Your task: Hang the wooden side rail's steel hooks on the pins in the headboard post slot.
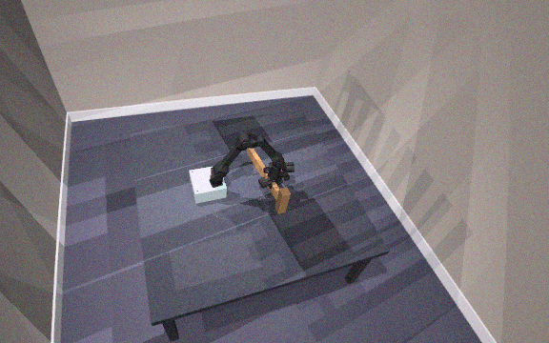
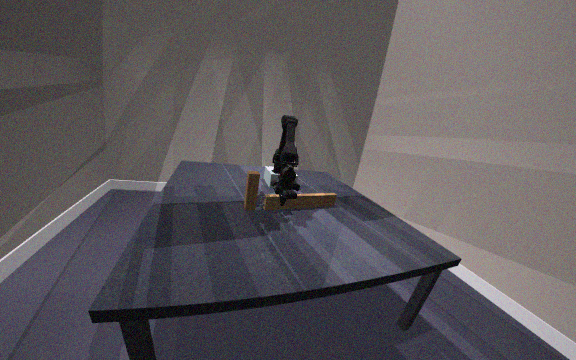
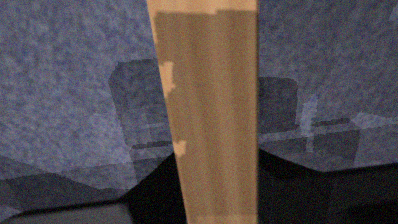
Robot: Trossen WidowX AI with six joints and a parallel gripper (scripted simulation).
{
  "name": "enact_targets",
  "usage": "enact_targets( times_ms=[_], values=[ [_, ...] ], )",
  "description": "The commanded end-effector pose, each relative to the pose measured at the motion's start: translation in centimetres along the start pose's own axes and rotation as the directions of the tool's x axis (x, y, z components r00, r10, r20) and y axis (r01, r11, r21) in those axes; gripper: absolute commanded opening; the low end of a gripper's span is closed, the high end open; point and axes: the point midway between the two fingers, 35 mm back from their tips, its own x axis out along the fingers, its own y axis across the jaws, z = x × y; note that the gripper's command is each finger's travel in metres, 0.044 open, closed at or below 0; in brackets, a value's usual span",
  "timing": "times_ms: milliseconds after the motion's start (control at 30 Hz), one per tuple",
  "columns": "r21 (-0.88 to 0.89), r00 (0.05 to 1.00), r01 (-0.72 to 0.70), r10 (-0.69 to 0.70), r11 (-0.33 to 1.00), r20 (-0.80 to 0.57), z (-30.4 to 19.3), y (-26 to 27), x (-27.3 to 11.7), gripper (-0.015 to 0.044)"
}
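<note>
On the dark bench [image 1: 217, 286] [image 2: 288, 265], the pincer [image 1: 274, 178] [image 2: 287, 196] [image 3: 208, 146]'s basically clamped onto the rail [image 1: 256, 161] [image 2: 313, 201] [image 3: 212, 100], post [image 1: 282, 201] [image 2: 251, 191] standing upright just past one end, small gap between.

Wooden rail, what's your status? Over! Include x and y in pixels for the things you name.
End effector [image 1: 274, 180] [image 2: 288, 199] shut on rail [image 1: 256, 162] [image 2: 315, 201] [image 3: 212, 100]. Rail lying on table [image 1: 227, 295] [image 2: 278, 260], not hung. Post [image 1: 282, 201] [image 2: 251, 191] upright beyond rail's end. Nothing visible between them but a small gap.

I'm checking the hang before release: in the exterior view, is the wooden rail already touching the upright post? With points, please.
No, a gap shows between the rail's near end [image 2: 308, 201] and the upright post [image 2: 251, 191].
</note>
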Motion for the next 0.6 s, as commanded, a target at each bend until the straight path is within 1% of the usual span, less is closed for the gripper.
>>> enact_targets(
  times_ms=[0,200,567],
  values=[
    [-0.002,1.0,0.001,-0.001,1.0,0.002,0.04,0.01,0.03,0.0],
    [0.013,1.0,0.001,-0.001,1.0,0.002,0.05,-0.01,0.0,0.0],
    [0.102,1.0,0.0,-0.001,0.995,0.002,0.08,-0.05,0.0,0.0]
  ],
)
